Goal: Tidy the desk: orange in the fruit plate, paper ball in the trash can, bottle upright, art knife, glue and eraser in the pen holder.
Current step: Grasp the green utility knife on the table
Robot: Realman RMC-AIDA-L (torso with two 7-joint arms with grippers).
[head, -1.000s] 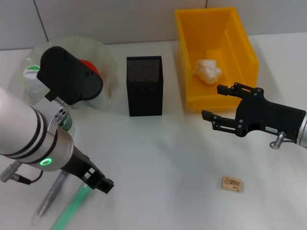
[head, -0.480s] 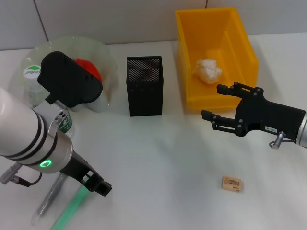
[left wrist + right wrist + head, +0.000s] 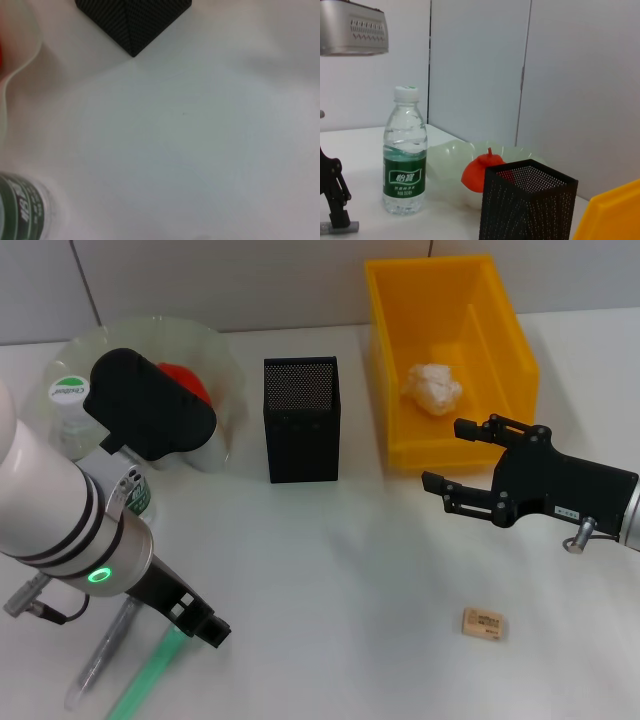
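The right gripper [image 3: 462,455] hangs with fingers spread and empty, just in front of the trash can [image 3: 500,325], where the paper ball [image 3: 432,387] already lies. The orange [image 3: 185,380] is in the fruit plate [image 3: 225,355] and the bottle [image 3: 405,150] stands upright. The eraser [image 3: 484,623] lies on the desk [image 3: 350,560] near that gripper, probably next: drop down, pinch it, carry it to the pen holder [image 3: 301,418]. The left gripper [image 3: 205,623] hovers over two pen-like tools [image 3: 125,665]; it's open.

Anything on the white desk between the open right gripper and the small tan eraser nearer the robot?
No. In the head view, only bare white desk lies between the right gripper and the small tan rectangular eraser.
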